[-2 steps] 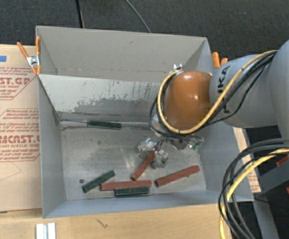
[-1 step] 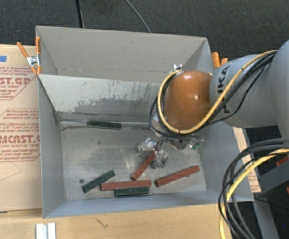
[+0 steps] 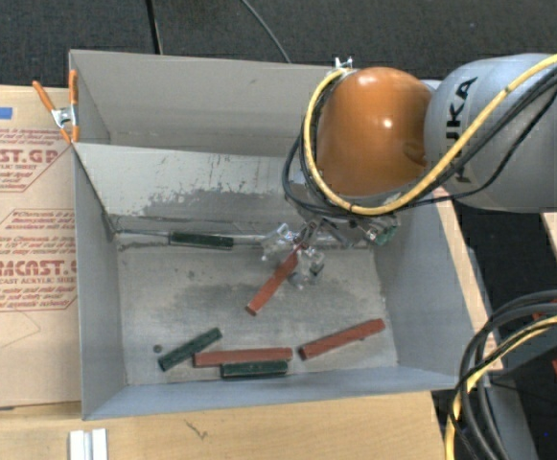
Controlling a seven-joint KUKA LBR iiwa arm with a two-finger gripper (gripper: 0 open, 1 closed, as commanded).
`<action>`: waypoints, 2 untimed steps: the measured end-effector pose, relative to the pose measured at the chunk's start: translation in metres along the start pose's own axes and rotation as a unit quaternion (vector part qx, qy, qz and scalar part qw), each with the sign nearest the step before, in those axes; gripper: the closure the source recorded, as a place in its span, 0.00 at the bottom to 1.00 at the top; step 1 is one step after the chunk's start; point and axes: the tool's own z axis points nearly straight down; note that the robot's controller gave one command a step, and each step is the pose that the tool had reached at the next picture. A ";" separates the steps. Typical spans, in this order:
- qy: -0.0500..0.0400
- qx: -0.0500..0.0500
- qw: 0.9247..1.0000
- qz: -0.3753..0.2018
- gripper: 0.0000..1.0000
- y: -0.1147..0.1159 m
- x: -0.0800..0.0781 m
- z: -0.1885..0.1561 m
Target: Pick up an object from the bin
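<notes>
Looks like the hand point(image 3: 295, 255) is pinching the upper end of that reddish-brown stick point(image 3: 266, 293) lying tilted mid-bin point(image 3: 96, 286); I'd guess it's light, stiff and kinda slick, so a grip nearer its middle would swing less.

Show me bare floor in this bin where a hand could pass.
Bare: the left middle, between the back dark green stick and the front-left dark green stick; and the right, between the gripper and the front-right red-brown stick. Crowded: along the front wall, and around the tilted red-brown stick by the gripper.
</notes>
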 end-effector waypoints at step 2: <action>0.000 0.000 1.000 0.008 1.00 -0.004 0.004 -0.073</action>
